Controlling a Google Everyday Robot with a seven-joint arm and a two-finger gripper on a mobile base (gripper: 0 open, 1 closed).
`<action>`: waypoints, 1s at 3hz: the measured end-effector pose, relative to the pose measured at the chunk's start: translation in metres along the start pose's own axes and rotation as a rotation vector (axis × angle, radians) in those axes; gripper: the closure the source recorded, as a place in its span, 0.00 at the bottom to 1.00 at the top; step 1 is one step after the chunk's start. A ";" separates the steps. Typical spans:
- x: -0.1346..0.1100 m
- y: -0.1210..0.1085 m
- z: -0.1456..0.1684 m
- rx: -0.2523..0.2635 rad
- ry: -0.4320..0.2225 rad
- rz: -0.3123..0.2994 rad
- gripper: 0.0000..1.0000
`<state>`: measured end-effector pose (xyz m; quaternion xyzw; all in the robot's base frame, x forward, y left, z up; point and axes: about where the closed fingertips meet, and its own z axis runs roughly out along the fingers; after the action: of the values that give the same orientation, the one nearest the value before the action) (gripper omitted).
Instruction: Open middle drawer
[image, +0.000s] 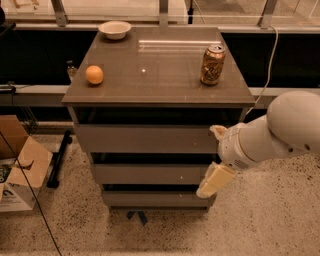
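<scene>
A grey cabinet has three closed drawer fronts. The middle drawer (150, 174) sits between the taller top front (145, 138) and the shorter bottom front (150, 198); its inside is hidden. My gripper (216, 157) is at the cabinet's right edge, level with the middle drawer, reaching in from the right on a white arm (280, 132). Its cream fingers stand apart. The lower finger (215, 180) overlaps the middle drawer's right end. The upper fingertip (218, 131) is by the top drawer's right end. It holds nothing.
On the cabinet top (150, 85) stand an orange (94, 74), a soda can (212, 64) and a white bowl (115, 29). A cardboard box (17, 165) and a black bar (59, 158) lie on the floor to the left. A cable (272, 55) hangs at the back right.
</scene>
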<state>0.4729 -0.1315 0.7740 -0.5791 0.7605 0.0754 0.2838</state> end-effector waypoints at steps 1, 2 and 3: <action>0.014 -0.012 0.026 0.038 -0.036 0.046 0.00; 0.028 -0.022 0.050 0.048 -0.066 0.083 0.00; 0.029 -0.022 0.052 0.047 -0.068 0.085 0.00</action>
<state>0.5061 -0.1399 0.7207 -0.5365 0.7760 0.0892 0.3194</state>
